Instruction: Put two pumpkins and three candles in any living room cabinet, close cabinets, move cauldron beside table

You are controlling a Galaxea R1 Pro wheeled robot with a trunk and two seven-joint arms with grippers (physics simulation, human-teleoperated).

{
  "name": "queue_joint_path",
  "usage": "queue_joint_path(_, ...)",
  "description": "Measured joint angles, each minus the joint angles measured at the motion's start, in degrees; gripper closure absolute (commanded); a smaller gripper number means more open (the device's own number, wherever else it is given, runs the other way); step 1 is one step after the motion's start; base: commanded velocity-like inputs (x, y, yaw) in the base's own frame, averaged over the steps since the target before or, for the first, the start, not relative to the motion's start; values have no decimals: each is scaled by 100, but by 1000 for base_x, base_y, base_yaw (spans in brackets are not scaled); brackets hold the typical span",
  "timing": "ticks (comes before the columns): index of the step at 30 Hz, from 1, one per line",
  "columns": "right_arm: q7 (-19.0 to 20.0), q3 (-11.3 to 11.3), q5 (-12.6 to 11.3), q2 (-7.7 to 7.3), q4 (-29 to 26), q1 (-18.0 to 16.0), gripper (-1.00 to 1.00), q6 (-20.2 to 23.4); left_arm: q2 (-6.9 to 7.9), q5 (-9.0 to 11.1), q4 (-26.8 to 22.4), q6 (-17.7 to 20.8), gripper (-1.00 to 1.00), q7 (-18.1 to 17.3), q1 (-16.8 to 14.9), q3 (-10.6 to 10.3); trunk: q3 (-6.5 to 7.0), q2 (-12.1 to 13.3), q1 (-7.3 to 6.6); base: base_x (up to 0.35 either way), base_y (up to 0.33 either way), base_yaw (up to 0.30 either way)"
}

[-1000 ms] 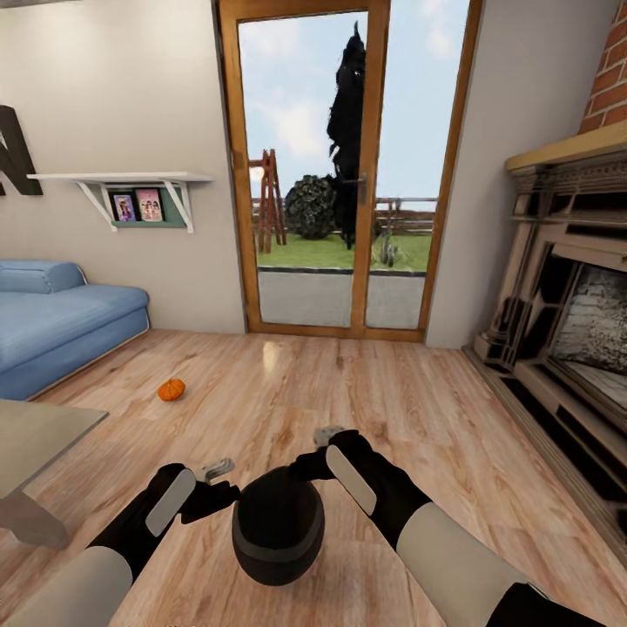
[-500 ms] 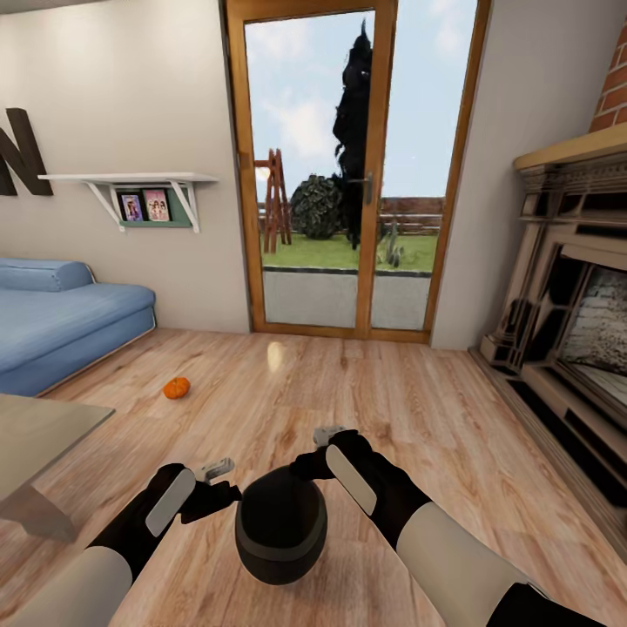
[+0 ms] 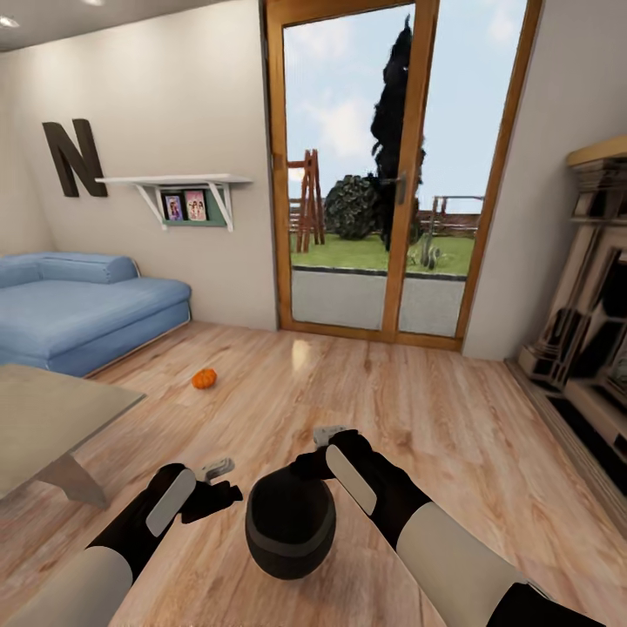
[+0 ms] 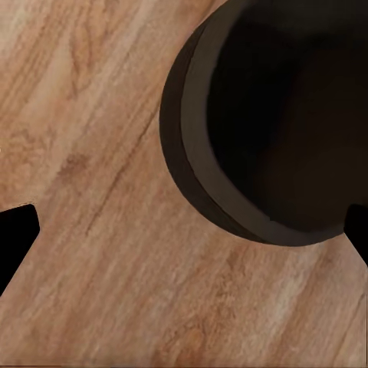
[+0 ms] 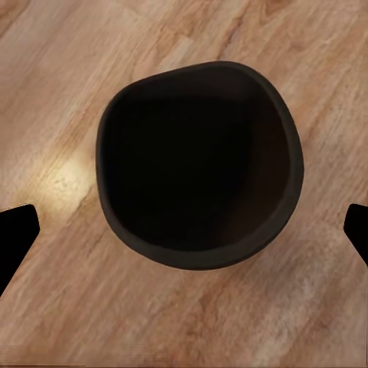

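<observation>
The black cauldron (image 3: 290, 522) sits low between my two forearms, over the wood floor. Looking down from the wrists, its wide dark mouth (image 5: 199, 161) lies between my right gripper's spread fingertips and off to one side (image 4: 268, 115) of my left gripper's. My left gripper (image 3: 219, 471) is open just left of the pot. My right gripper (image 3: 329, 433) is open at its far rim. One orange pumpkin (image 3: 204, 378) lies on the floor ahead, to the left. The table (image 3: 52, 418) juts in at the left edge. The cabinet and candles are out of view.
A blue sofa (image 3: 87, 309) stands against the left wall under a white shelf (image 3: 178, 181). A glazed wood-framed door (image 3: 383, 174) is straight ahead. A fireplace (image 3: 583, 348) lines the right side. Open wood floor stretches between them.
The whole view has swung left: door, pumpkin, sofa and table slid right in the picture and the fireplace is partly out of frame. The arms and cauldron kept their place in the view.
</observation>
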Motion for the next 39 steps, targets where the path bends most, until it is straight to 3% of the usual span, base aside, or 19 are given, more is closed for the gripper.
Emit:
queue_joint_path(8, 0, 1, 0, 0, 0, 0, -100, 0, -1, 0, 0, -3, -100, 1, 0, 0, 0, 0, 0, 0, -255, 291)
queue_joint_path(25, 1, 7, 1, 0, 0, 0, -100, 0, -1, 0, 0, -8, -100, -3, 0, 0, 0, 0, 0, 0, -45, 287)
queue_joint_path(39, 12, 6, 4, 0, -197, 1, -100, 1, 2, -1, 0, -7, -100, -6, -1, 0, 23, 0, 0, 0, -174, -6)
